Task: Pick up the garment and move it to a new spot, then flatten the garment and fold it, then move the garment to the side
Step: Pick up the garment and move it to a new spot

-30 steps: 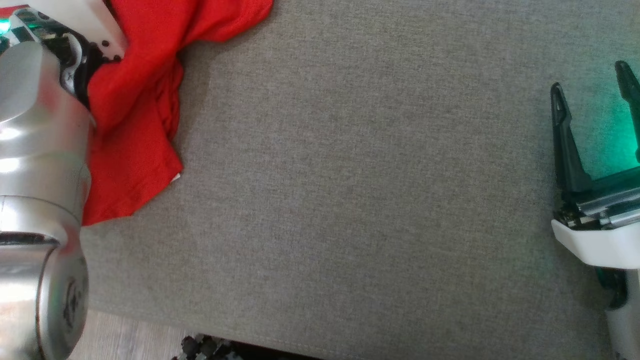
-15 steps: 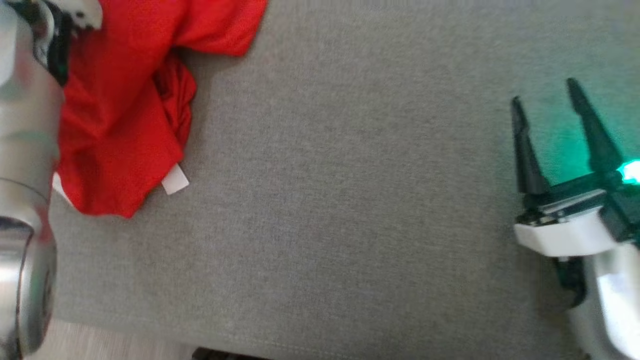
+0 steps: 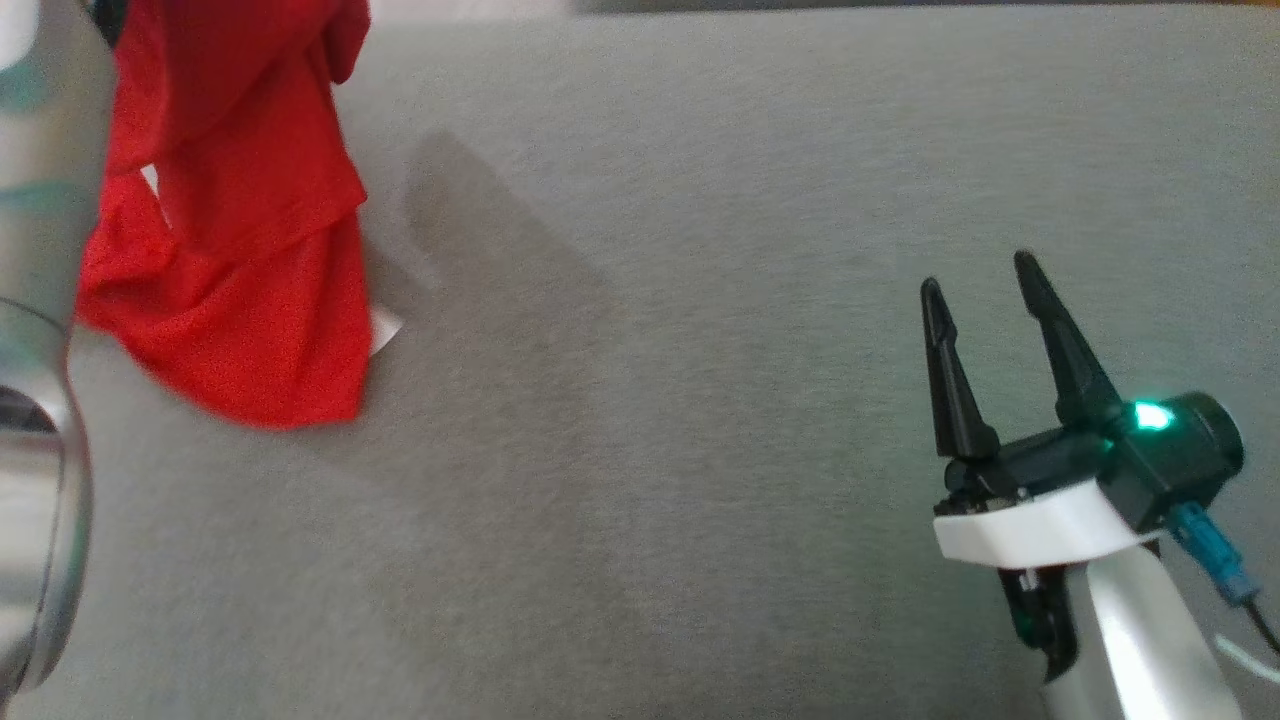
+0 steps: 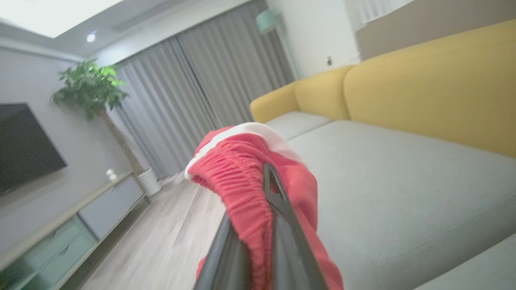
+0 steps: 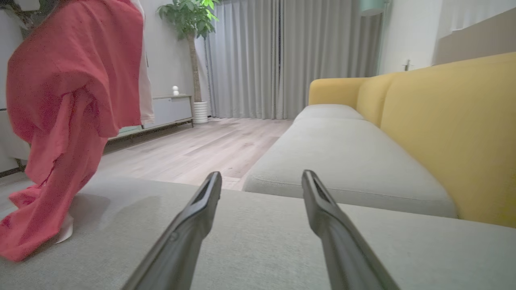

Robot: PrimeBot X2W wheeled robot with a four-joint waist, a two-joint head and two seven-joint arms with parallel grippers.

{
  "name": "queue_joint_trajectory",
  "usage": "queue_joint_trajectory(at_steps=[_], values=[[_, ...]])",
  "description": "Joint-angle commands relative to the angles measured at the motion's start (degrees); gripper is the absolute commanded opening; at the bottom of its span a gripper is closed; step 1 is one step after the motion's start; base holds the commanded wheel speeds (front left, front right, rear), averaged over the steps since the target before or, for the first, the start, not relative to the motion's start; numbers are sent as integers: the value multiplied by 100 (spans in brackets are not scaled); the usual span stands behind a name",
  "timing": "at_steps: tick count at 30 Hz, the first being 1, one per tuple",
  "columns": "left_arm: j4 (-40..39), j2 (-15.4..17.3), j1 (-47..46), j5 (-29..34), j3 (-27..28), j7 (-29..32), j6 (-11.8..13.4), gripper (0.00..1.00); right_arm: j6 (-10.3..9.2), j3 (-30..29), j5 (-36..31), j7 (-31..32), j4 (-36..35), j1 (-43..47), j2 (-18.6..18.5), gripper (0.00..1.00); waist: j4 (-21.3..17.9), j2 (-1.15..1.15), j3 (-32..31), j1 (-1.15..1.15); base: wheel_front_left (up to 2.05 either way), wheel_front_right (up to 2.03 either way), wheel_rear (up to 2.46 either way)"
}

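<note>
The red garment (image 3: pixel 240 250) hung bunched from the left gripper (image 4: pixel 252 209), whose two dark fingers were clamped tight on its gathered elastic waistband. A white band ran along the top of that waistband. The cloth dropped in long folds over the left side of the grey cushion (image 3: pixel 700 400), toward its far edge. Its lowest folds reached down to the cushion's surface, though whether they rested there or only brushed it could not be told. A small white tag (image 3: pixel 385 330) stuck out at the garment's lower end, just above the cushion. The silver arm (image 3: pixel 40 300) stood just beside the garment, at the cushion's left edge.

The right gripper (image 3: pixel 978 275) hovered low over the right side of the cushion, nearer the front edge and well apart from the garment. Its fingers were spread wide and empty, and a green light (image 3: pixel 1150 415) glowed behind them.

Past the cushion lay the sofa seat (image 5: pixel 346 161) with its yellow backrest (image 5: pixel 451 129). A wooden floor (image 5: pixel 201 145) ran to grey curtains (image 5: pixel 282 56), a potted plant (image 5: pixel 189 16) and a low cabinet (image 4: pixel 109 201) under a dark screen (image 4: pixel 24 145).
</note>
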Motion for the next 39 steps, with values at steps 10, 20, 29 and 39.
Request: queue_joint_trajectory(at_steps=[10,20,29,39], values=[[-985,-173,-351,-764,-940,-12,10,0,-4,162,320,11,-273,138,133,100,-1543,0,-739,2,0,0,0],[-1749,-912,2101,-1565,-1928,-649,10,0,-4,63,521,11,-387,208,135,100,-1940,0,-404,2,0,0,0],[-2452,-1172,4135,-1798,-2208,-936,423,44,-4,-146,466,11,-339,405,135,100,-1763,0,-443,2,0,0,0],[-2909,-1117,4358,-1853,-2182,-936,964,100,-4,-130,355,11,-222,659,135,100,-1467,0,-875,2,0,0,0]])
